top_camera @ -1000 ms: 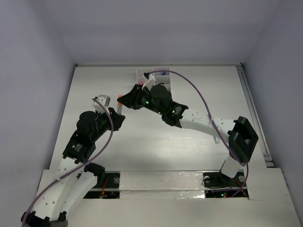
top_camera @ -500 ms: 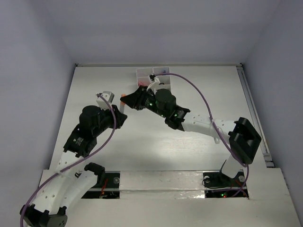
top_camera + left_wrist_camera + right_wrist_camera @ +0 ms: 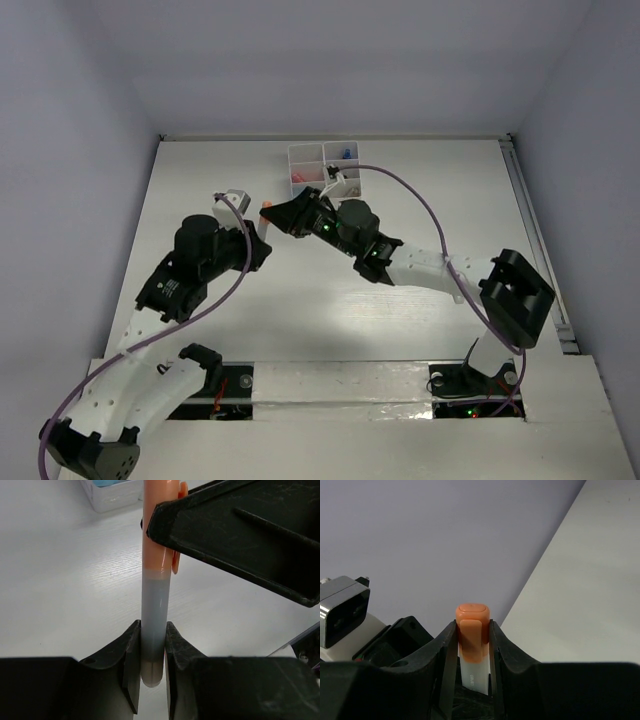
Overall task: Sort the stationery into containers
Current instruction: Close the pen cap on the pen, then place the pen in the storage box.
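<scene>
The orange-capped marker [image 3: 153,595] hangs in the air above the table [image 3: 65,580], shared by both arms. The left pincer [image 3: 152,647] is clamped on the end of its grey barrel. The right pincer [image 3: 472,630] is closed on the orange cap, straight ahead of the left one's fingertips. A grip at both ends suggests a hand-over, or perhaps a cap being seated; I cannot tell which. The organiser box [image 3: 322,160] sits on the table just beyond the right pincer, so passing the marker to that arm would suit the drop.
</scene>
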Controlling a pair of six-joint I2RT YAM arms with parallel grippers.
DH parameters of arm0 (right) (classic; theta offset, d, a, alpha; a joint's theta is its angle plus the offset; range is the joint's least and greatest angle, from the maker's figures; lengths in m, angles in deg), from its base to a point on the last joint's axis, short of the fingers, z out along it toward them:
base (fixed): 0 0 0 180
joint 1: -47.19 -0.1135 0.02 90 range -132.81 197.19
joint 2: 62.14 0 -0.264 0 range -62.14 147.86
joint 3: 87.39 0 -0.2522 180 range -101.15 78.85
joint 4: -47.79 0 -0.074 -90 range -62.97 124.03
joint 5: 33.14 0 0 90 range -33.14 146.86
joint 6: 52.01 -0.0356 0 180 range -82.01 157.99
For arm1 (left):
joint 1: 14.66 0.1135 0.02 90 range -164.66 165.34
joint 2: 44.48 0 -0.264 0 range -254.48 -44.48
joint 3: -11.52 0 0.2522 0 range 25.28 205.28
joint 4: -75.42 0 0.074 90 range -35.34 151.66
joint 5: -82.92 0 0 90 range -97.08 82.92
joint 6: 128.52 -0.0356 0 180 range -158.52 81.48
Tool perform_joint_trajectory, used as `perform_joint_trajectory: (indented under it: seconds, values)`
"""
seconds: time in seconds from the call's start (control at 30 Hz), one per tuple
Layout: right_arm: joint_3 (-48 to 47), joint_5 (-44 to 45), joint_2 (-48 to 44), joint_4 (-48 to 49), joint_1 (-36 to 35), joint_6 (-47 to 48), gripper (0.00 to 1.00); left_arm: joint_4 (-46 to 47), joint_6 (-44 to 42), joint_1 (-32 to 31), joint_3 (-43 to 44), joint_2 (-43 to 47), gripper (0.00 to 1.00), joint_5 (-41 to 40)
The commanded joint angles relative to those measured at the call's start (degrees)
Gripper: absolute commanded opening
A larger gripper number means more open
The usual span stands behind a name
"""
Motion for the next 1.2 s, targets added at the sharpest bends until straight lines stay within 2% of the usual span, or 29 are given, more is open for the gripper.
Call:
perform_joint_trajectory:
  seconds: [0.0, 0.1, 0.13, 0.23, 0.27, 0.33, 0.4, 0.43, 0.47, 0.6, 0.7, 0.93, 1.17]
  values:
    - [4.2, -19.1, -2.9, -10.2, -4.8, -0.3, 0.00, 24.0, 1.7, 1.0, 6.6, -1.0, 0.00, -9.8]
    - [3.8, -16.5, -5.5, -9.9, 1.3, 0.5, 0.00, 20.1, 1.9, 0.4, 3.6, -0.8, 0.02, -2.0]
    - [3.5, -15.4, -5.8, -9.4, 4.5, 1.2, 0.00, 19.2, 1.9, 0.4, 2.6, -0.3, 0.17, 0.1]
    - [1.0, -11.6, -5.3, -9.0, 8.8, 2.5, 0.00, 16.3, 1.9, 0.4, -1.6, 0.7, 0.43, 7.3]
    - [-0.1, -10.9, -4.7, -9.6, 11.4, 3.6, 0.00, 14.7, 1.9, 0.4, -2.6, 1.0, 0.59, 8.7]
    - [-4.1, -8.1, -3.0, -11.5, 13.2, 7.6, 0.00, 13.0, 2.5, 0.4, -5.1, 1.9, 0.71, 11.6]
    - [-7.1, -1.8, -1.6, -13.6, 14.7, 11.4, 0.00, 13.7, 4.1, 0.4, -6.9, 3.4, 0.76, 13.2]
    - [-9.0, -0.8, 0.0, -13.1, 15.4, 12.6, 0.00, 14.6, 4.3, 0.4, -8.7, 4.2, 0.85, 16.2]
    - [-9.6, 0.6, 0.8, -12.4, 15.4, 15.2, 0.00, 15.3, 4.3, 0.4, -9.1, 5.3, 0.99, 16.8]
    - [-12.9, 11.2, 5.5, -11.6, 16.7, 23.6, 0.00, 17.7, 3.7, 0.4, -10.5, 6.2, 0.99, 14.8]
    - [-15.5, 15.9, 9.6, -10.4, 16.7, 29.5, 0.00, 15.9, 3.7, 0.4, -9.8, 5.6, 0.99, 11.2]
    - [-20.5, 22.0, 17.8, -3.5, 16.7, 40.1, 0.00, 16.1, 4.5, 3.2, -11.0, 12.4, 0.99, 7.5]
    - [-24.9, 23.9, 22.7, -1.6, 16.7, 45.8, 0.00, 17.0, 4.4, 5.3, -11.4, 13.2, 0.99, 10.2]
